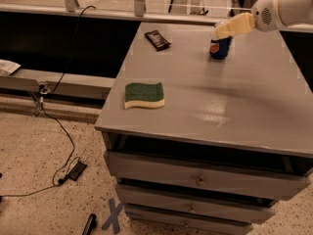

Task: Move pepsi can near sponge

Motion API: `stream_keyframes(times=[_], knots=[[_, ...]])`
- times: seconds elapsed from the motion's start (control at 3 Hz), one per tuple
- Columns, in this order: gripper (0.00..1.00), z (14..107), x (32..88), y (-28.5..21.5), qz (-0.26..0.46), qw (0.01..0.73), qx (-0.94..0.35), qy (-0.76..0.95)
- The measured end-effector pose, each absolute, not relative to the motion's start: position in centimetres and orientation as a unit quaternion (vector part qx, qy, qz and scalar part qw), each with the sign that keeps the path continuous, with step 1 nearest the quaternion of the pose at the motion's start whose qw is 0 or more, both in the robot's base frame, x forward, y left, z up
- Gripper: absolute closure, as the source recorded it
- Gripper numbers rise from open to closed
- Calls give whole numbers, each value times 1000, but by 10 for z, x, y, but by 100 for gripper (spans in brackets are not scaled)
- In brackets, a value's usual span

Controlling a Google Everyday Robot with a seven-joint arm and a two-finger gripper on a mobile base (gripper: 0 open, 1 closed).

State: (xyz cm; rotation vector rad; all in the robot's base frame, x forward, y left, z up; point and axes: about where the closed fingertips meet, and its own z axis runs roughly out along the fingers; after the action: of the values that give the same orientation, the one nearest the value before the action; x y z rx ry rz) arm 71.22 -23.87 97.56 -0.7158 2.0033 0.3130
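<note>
The pepsi can (220,48) is dark blue with a round logo. It stands upright at the back right of the grey cabinet top (234,102). My gripper (231,27), cream-coloured on a white arm, reaches in from the upper right. It lies across the can's top and hides the rim. The sponge (144,95), green over pale yellow foam, lies flat near the front left edge, well apart from the can.
A flat dark snack wrapper (157,39) lies at the back left of the top. Drawers (200,180) sit below the front edge. A cable and a small black box (76,169) lie on the speckled floor to the left.
</note>
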Motion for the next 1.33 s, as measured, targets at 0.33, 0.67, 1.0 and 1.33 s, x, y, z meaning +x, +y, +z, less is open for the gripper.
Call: stream_keyframes(times=[0.33, 0.67, 1.0, 1.33], knots=[[0, 982, 715, -239, 128, 482, -295, 815], [0, 979, 718, -237, 139, 498, -279, 809], [0, 965, 729, -229, 158, 537, -255, 789], [0, 960, 749, -227, 171, 588, -217, 761]])
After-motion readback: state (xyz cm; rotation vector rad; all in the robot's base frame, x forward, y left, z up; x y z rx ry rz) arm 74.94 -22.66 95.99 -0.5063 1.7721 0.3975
